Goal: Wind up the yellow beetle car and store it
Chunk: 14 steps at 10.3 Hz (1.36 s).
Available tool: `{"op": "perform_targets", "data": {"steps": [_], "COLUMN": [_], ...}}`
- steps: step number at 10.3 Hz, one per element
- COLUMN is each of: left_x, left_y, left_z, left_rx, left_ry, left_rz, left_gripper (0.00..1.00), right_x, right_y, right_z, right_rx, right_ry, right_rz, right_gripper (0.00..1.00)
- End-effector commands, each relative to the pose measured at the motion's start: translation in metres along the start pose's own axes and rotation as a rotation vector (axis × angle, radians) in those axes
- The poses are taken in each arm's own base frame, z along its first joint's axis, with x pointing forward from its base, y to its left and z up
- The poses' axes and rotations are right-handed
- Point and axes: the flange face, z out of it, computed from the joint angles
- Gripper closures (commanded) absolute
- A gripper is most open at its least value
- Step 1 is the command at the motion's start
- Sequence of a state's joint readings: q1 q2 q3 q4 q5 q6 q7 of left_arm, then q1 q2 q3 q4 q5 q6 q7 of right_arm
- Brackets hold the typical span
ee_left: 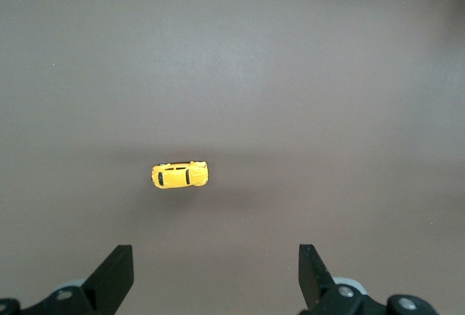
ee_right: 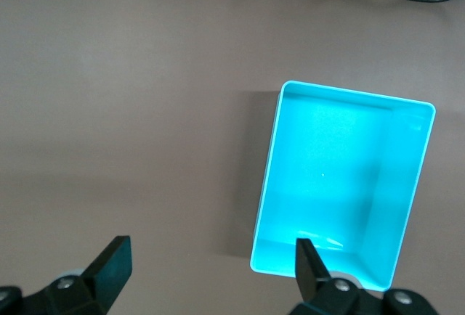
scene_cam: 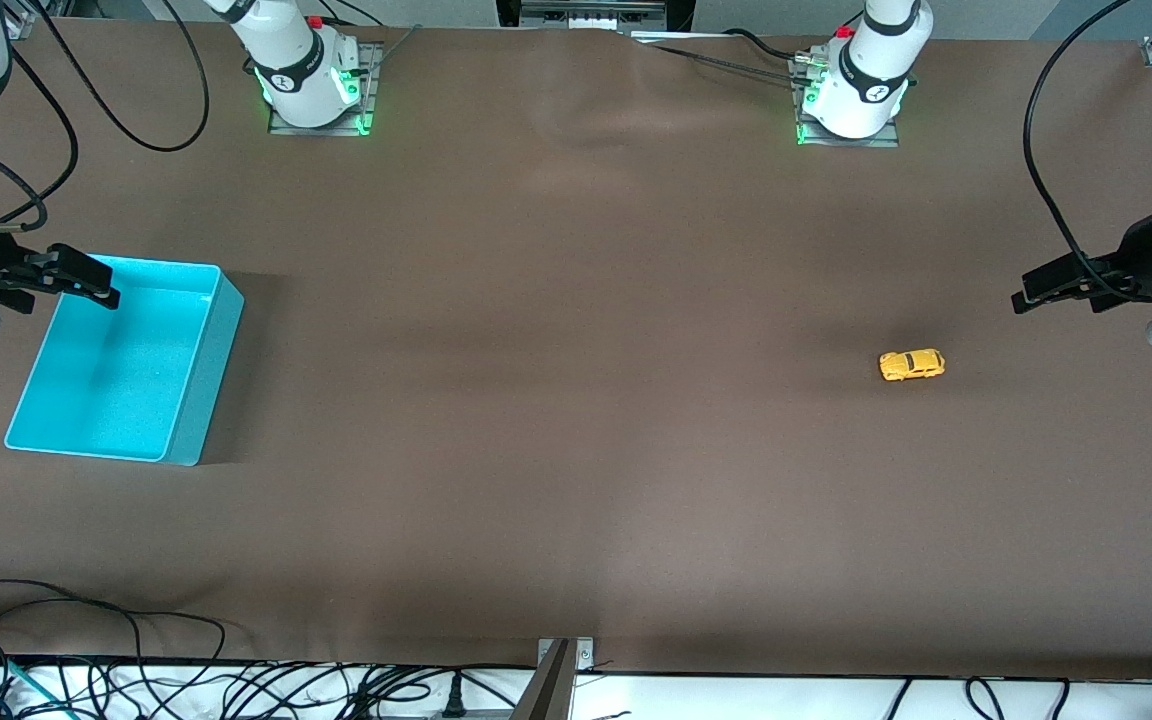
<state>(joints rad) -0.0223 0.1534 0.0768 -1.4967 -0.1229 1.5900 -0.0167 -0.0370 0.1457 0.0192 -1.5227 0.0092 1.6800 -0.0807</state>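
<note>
No legible text, labels or numbers anywhere.

Turquoise bin (scene_cam: 191, 400) corner under right claw (scene_cam: 86, 285)

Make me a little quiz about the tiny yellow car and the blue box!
1. True or false: the yellow beetle car sits inside the turquoise bin.
2. Which gripper hangs over the bin's edge? A) left gripper B) right gripper
3. Fill in: both grippers are ____ and hold nothing.

Key: 1 false, the car stands on the table toward the left arm's end. 2 B. 3 open.
</note>
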Motion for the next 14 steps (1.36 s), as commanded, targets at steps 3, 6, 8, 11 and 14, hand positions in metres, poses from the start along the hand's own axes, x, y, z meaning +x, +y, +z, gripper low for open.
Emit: {"op": "perform_targets", "data": {"steps": [3, 6, 8, 11, 14], "left_x": [0.001, 0.001, 0.001, 0.001, 0.002], "left_y": [-0.001, -0.001, -0.001, -0.001, -0.002], "left_z": [0.002, 0.003, 0.003, 0.003, 0.004], "left_rx": [0.021, 0.021, 0.021, 0.021, 0.021], "left_ry": [-0.004, -0.006, -0.006, -0.006, -0.009], "left_rz": [0.015, 0.014, 0.014, 0.014, 0.013], "left_gripper": [0.00, 0.00, 0.00, 0.00, 0.00], "right_x": [0.003, 0.000, 0.001, 0.001, 0.001], "right_y": [0.001, 0.009, 0.007, 0.007, 0.006], "right_z": [-0.006, -0.006, -0.007, -0.010, -0.010], "right_rx": [0.019, 0.021, 0.017, 0.017, 0.015], "right_ry": [0.015, 0.003, 0.013, 0.021, 0.021], "right_rz": [0.002, 0.020, 0.022, 0.022, 0.020], "right_gripper": [0.00, 0.00, 0.00, 0.00, 0.00]}}
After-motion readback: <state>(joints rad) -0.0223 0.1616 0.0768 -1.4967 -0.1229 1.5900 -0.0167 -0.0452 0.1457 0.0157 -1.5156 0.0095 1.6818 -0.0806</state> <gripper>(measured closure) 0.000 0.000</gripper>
